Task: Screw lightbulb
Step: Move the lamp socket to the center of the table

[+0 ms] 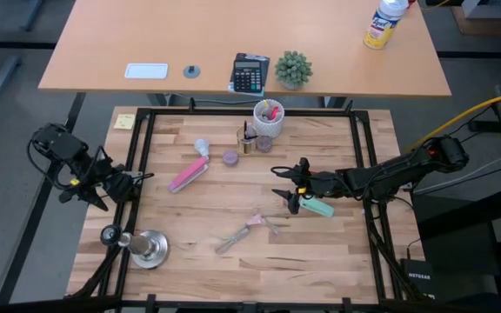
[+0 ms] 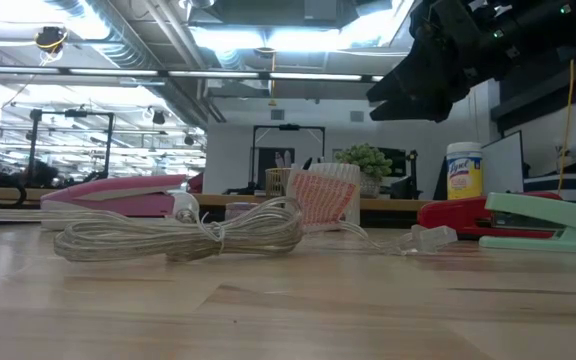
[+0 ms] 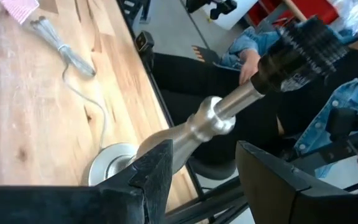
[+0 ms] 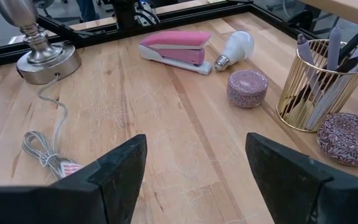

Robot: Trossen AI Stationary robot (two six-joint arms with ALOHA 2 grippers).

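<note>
The white lightbulb [image 1: 202, 146] [image 4: 236, 46] lies on its side on the table, at the far end of a pink stapler [image 1: 188, 174]. The silver lamp stand [image 1: 149, 249] stands on its round base near the table's near left corner; its neck [image 3: 213, 118] and dark socket [image 3: 303, 46] show in the left wrist view. My left gripper [image 1: 133, 181] [image 3: 204, 180] hangs open at the table's left edge, above and beyond the stand, touching nothing. My right gripper [image 1: 290, 187] [image 4: 194, 168] is open over the table's middle, with nothing between its fingers.
A purple cap [image 4: 247, 88], a gold pen cup [image 4: 319, 87] and a white cup [image 1: 268, 117] stand near the bulb. The stand's clear cord [image 1: 250, 228] lies coiled mid-table. A mint stapler [image 1: 320, 207] lies under the right arm. A person in denim [image 3: 353, 93] sits beyond the near edge.
</note>
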